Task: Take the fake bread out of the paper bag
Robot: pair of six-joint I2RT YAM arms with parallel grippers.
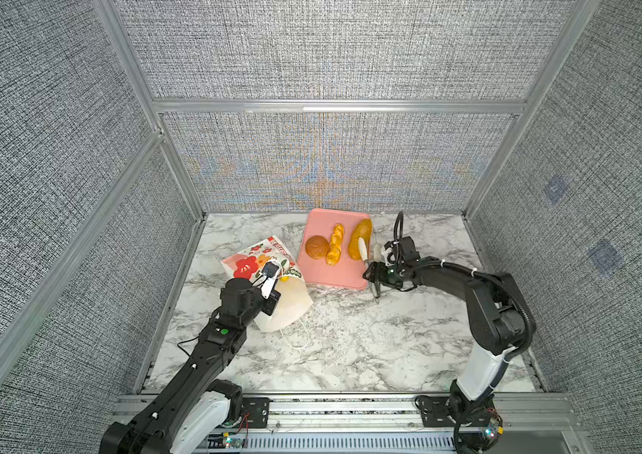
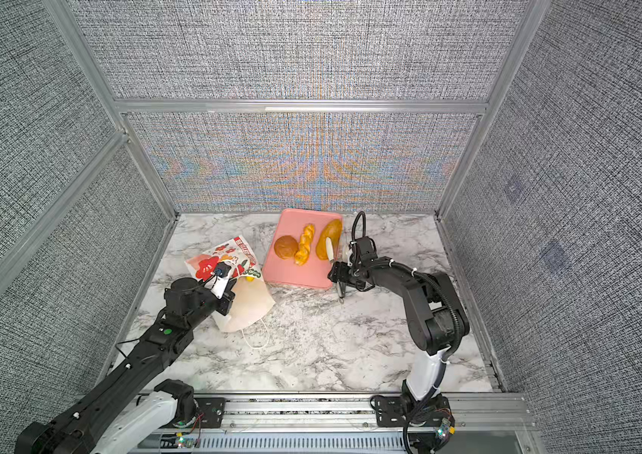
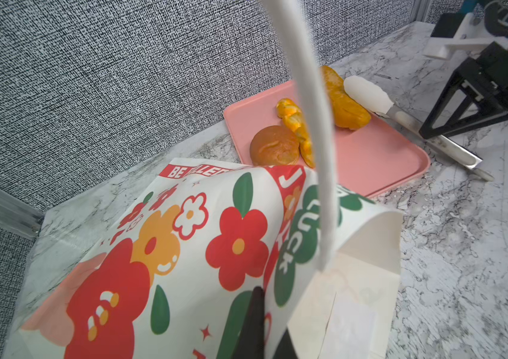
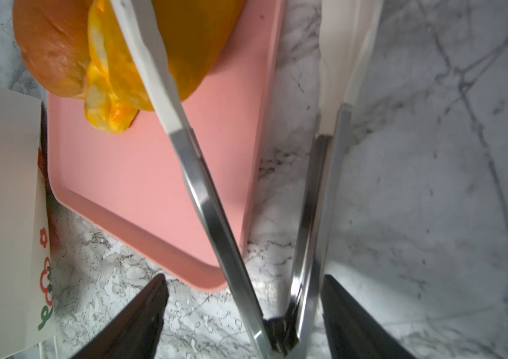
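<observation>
Pink tray [image 1: 335, 275]: round bun [image 1: 317, 247], twisted stick [image 1: 335, 243], long loaf [image 1: 359, 236].
Paper bag [image 1: 250, 262]: on its side on the marble table [image 1: 350, 338]; yellow piece [image 1: 283, 280] at its mouth, probably bread.
Left gripper [image 3: 265, 314]: pinched tight on the bag's rim.
Right gripper [image 4: 243, 276]: fingers [image 4: 140, 317] wide astride spread tongs [image 4: 209, 202], one tip against the loaf; hold on them cannot be told.

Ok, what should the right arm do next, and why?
Probably swing the tongs toward the paper bag's mouth: the long loaf already lies on the pink tray, tong tips spread, and a yellow piece shows at the mouth the left gripper holds.
</observation>
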